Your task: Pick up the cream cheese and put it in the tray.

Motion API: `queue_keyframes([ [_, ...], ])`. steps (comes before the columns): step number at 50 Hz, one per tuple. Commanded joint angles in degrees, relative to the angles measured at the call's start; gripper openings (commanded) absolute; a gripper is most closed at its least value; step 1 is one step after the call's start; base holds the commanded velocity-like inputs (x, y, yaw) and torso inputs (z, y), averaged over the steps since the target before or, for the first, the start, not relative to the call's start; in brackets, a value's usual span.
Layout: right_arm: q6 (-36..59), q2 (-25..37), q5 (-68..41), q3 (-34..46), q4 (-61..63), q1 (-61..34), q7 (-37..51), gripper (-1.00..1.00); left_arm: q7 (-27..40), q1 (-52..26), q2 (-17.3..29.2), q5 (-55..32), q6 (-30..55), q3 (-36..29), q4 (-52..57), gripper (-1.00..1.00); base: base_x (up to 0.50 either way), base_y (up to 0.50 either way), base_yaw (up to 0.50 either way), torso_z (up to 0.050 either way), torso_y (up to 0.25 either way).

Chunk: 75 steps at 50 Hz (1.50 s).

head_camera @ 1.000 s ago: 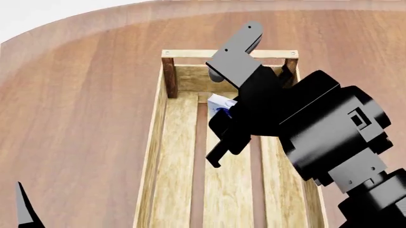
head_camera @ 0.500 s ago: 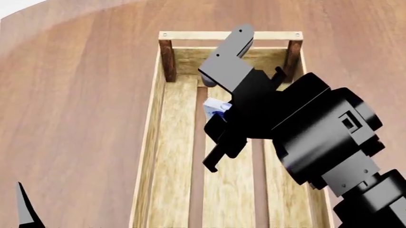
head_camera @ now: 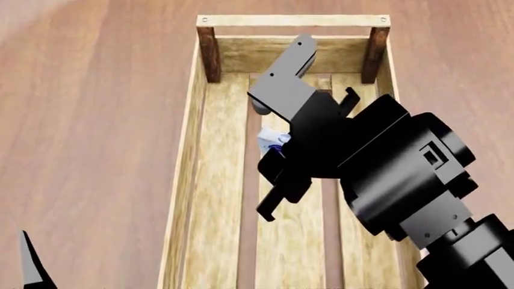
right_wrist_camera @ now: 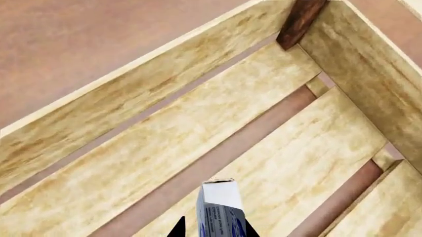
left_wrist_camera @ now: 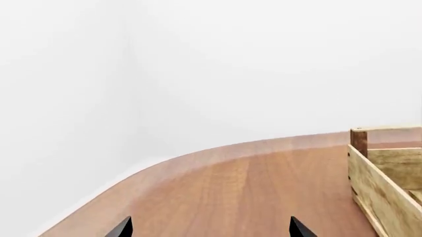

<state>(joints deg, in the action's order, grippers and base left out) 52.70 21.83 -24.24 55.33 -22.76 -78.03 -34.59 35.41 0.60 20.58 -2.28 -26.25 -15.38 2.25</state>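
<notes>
R gripper [right_wrist_camera: 212,231] is clamped on the cream cheese [right_wrist_camera: 220,210], held above the slats inside the tray [head_camera: 189,144], toward its far end. In head view the arm hides most of the box; only a white-blue corner shows. L gripper [left_wrist_camera: 209,228] beside the tray over the table [left_wrist_camera: 250,192]: only two tips show, apart.

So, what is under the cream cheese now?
Under the cream cheese, held by the right gripper, lie the tray's wooden floor slats with gaps. The spot right beneath the box is covered by the box and fingers.
</notes>
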Motion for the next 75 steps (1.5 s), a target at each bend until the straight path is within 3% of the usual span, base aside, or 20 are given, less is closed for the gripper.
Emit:
queue_keyframes([
  [1, -1.2, -0.4, 1.8, 0.7, -0.8, -0.3, -9.0, -1.00, 0.2, 0.0, 0.0, 0.1, 0.0, -0.2, -0.1, 1.00, 0.00, 0.00, 0.00, 0.000, -0.078],
  [41, -2.7, -1.5, 3.1, 2.9, -3.7, 0.0, -9.3, -1.00, 0.1, -0.2, 0.3, -0.6, -1.4, -0.7, -1.0, 1.00, 0.00, 0.00, 0.00, 0.000, -0.080],
  [75, -5.7, -4.8, 5.6, 6.6, -10.3, 0.6, -9.7, -1.00, 0.7, -0.3, 0.4, -0.1, 0.3, -1.1, -0.3, 1.00, 0.00, 0.00, 0.00, 0.000, -0.001],
])
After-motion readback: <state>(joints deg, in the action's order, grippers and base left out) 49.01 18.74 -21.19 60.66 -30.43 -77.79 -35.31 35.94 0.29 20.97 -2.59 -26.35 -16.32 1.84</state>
